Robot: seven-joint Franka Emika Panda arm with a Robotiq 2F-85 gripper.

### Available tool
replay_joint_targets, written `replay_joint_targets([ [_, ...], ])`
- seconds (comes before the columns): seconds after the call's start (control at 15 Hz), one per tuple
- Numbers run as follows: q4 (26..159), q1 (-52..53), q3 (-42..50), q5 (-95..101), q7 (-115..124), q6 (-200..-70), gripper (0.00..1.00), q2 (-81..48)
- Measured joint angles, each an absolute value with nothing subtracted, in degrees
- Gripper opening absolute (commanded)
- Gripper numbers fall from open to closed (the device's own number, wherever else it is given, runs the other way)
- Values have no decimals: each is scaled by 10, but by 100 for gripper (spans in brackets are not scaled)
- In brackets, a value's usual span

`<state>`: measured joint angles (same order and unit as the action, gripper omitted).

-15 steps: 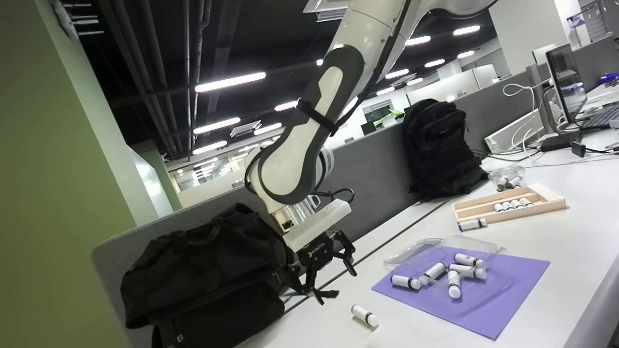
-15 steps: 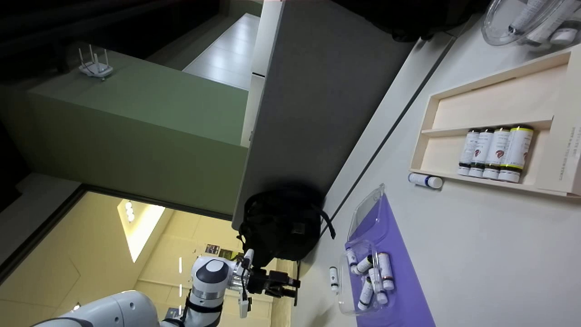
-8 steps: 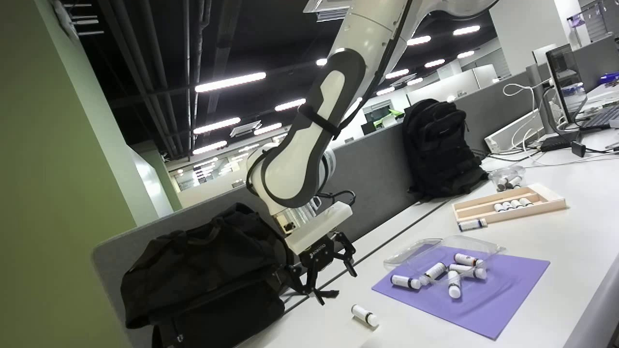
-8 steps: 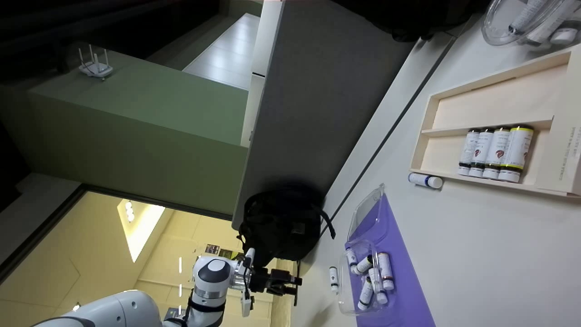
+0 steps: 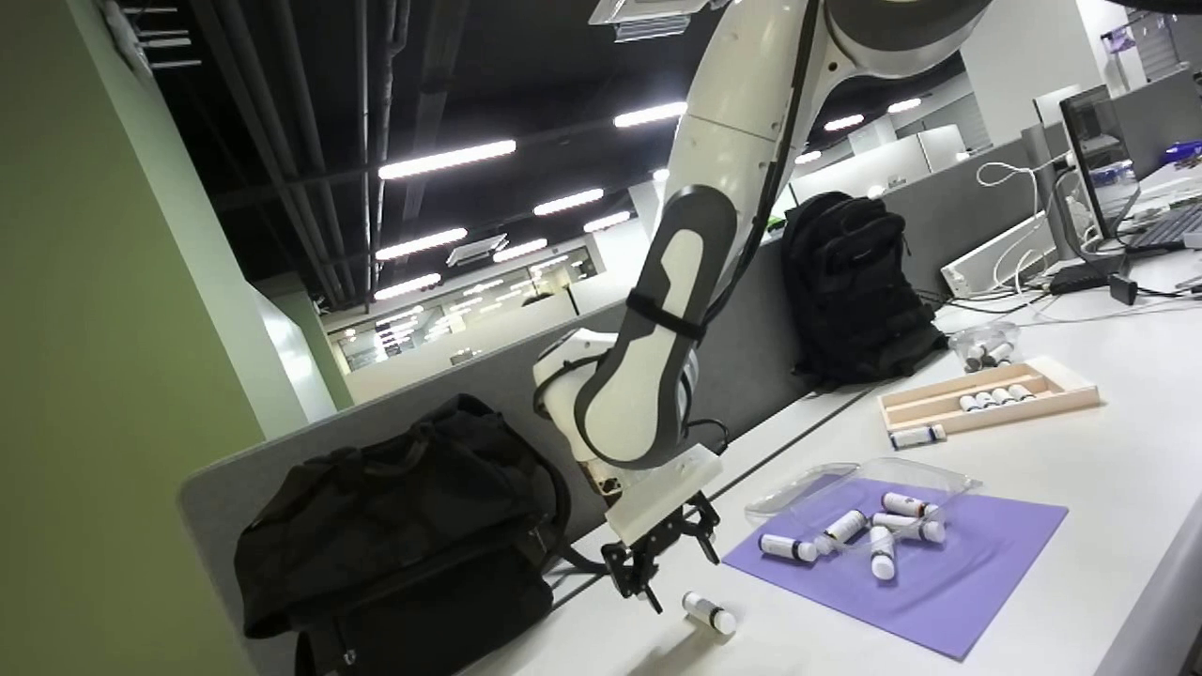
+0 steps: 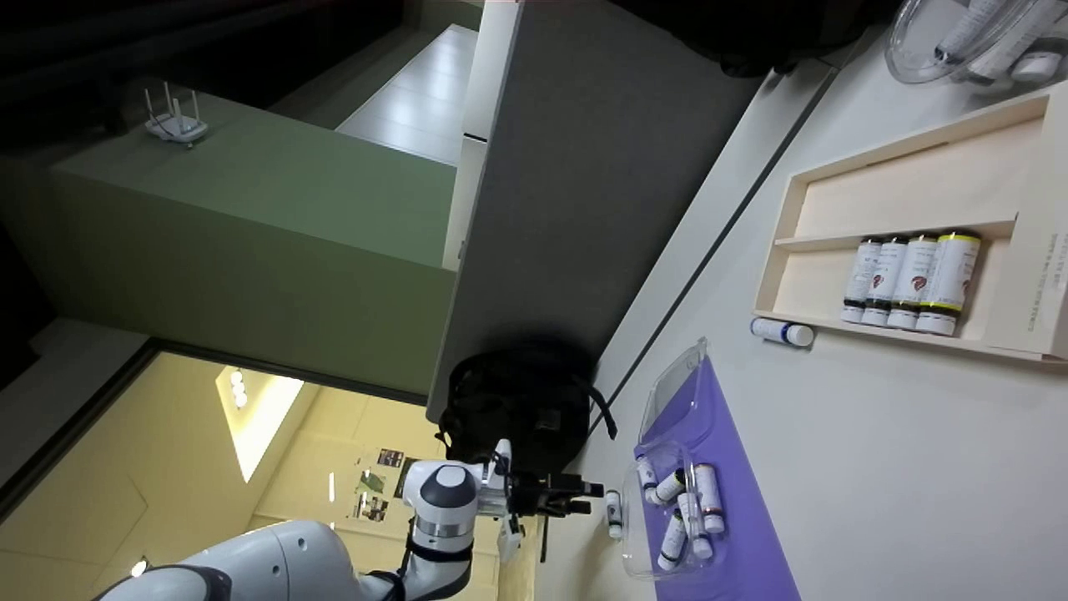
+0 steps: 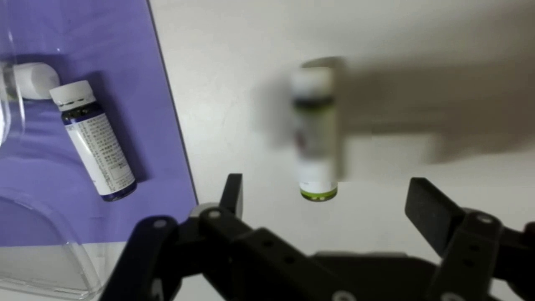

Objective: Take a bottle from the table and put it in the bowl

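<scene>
Lying on its side on the white table (image 7: 217,71), the bottle (image 7: 316,138) rests below the gripper (image 7: 328,196), roughly in line with the gap between its fingers and touching neither. It looks stiff and smooth, and should be light; whether glass or hard plastic, and how full, cannot be told. Being round, it would likely roll if one finger met it first, and the glossy surface may slip under an off-centre hold. The label, partly blurred in the wrist view, seems the best place to grasp: across its middle, clear of the white cap and dark neck, with moderate force in case of glass.

The gripper's fingers are spread wide, pinching nothing; in both exterior views its tips hang near the bottle, not around it. They line up nearer the green-edged base, so shifting a little toward the cap while lowering may help.

Past one finger lies the purple mat (image 7: 163,209), with a clear bowl (image 6: 638,538) on it among look-alike bottles (image 6: 672,538); which of them are inside is hard to tell. That bowl seems the likely target, though another clear container (image 6: 914,50) stands far from the gripper, beside the wooden tray (image 6: 901,188).
</scene>
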<state>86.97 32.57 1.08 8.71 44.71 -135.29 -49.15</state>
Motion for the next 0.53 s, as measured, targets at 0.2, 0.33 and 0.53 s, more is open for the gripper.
replay_joint_targets([
  [0.2,870,327,16,88,449,-1384,68,-514],
  [0.33,870,329,17,88,450,-1401,53,-524],
  [0.53,870,333,17,83,452,-1416,33,-526],
])
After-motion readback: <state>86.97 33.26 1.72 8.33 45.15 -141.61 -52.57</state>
